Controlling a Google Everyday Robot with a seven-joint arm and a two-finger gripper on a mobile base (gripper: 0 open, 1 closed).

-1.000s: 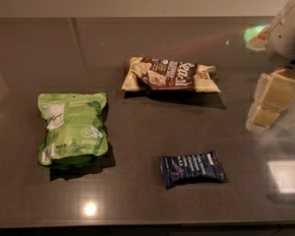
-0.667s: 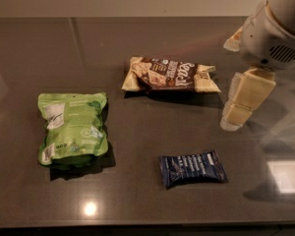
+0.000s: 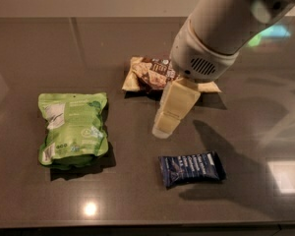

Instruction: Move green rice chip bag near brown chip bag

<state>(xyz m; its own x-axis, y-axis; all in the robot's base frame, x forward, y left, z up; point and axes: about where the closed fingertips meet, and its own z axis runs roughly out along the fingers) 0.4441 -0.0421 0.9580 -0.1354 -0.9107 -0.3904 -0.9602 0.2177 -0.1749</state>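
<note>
A dark, glossy tabletop (image 3: 29, 48) seen from above, with three snack packets on it and a robot arm reaching in from the upper right. The green rice chip bag (image 3: 73, 128), a puffy lime-green pouch with white label patches, lies flat on the left side of the table, well apart from everything else. The brown chip bag (image 3: 148, 73) lies near the top centre; its right half is partly hidden behind the arm, so only the cream-tan ends and part of the dark brown middle show. A small dark blue packet (image 3: 191, 168) lies at the lower right of centre. The white arm (image 3: 221, 23) ends in a cream-coloured gripper (image 3: 163, 127), which hangs over bare table between the brown chip bag and the blue packet, angled down and to the left. It seems to hold nothing, though from this angle I cannot tell whether it is spread or pressed together.
</note>
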